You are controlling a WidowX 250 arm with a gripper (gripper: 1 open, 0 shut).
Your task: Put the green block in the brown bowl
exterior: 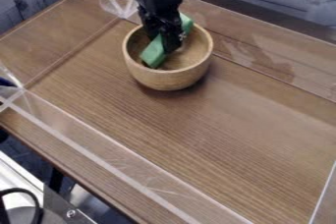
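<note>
The brown bowl [171,75] stands on the wooden table, towards the back and a little left of centre. My black gripper [167,33] reaches straight down into it from above. Its jaws are shut on the green block [156,53]. The block hangs tilted, with its lower end down inside the bowl near the left wall and its upper end poking out past the fingers at the bowl's far right rim. Whether the lower end touches the bowl's floor I cannot tell.
A clear plastic wall [79,135] runs along the front and left edges of the wooden table [223,140], and another clear pane rises at the back behind the arm. Cables and dark gear [27,203] lie below the table's front left corner.
</note>
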